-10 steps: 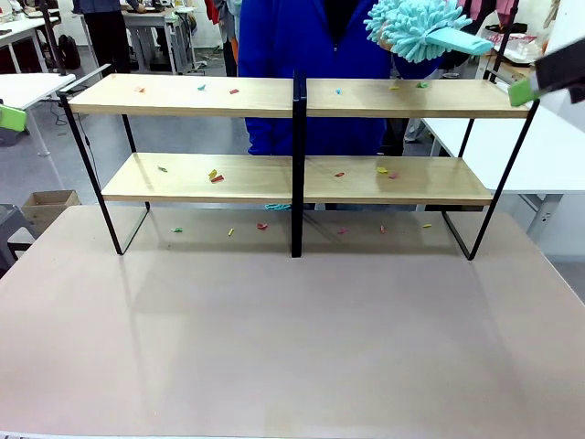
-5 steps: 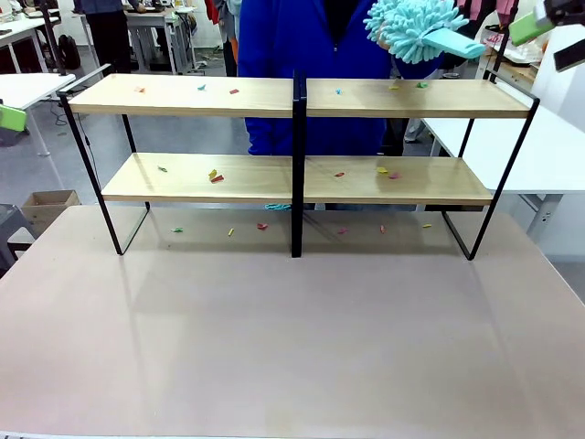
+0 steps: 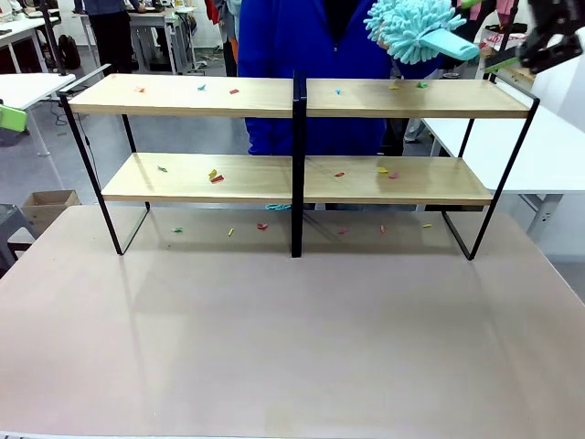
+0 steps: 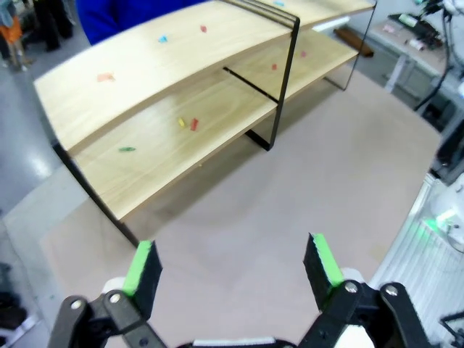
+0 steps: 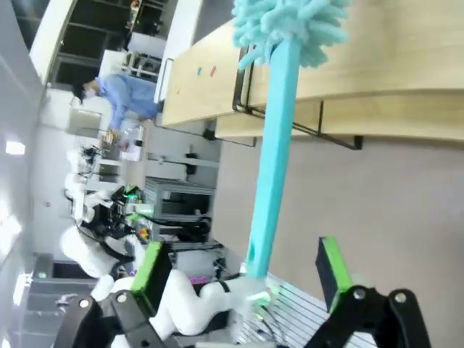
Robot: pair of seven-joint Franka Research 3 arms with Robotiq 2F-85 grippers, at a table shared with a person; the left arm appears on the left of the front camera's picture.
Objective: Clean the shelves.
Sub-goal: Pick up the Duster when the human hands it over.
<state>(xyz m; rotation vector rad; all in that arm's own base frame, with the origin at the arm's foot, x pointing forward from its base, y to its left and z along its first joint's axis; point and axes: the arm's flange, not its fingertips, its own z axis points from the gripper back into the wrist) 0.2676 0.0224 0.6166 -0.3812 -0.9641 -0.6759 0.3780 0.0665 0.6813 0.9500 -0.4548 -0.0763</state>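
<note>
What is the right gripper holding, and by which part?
Nothing. The right gripper is open; the duster handle shows between its fingers, touching neither.

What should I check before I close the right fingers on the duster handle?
1. Right gripper open: ok, its fingers stand wide apart.
2. Duster handle lined up with the gap: ok, in the right wrist view its end sits between the fingers.
3. Handle deep enough for a firm grip: cannot tell.
4. What holds the duster up at its head end: cannot tell.
5. Left gripper clear of the shelves: ok, it is open and empty over the tabletop in front of them.
6. The shelves clean: not ok, coloured scraps lie on both boards.
</note>
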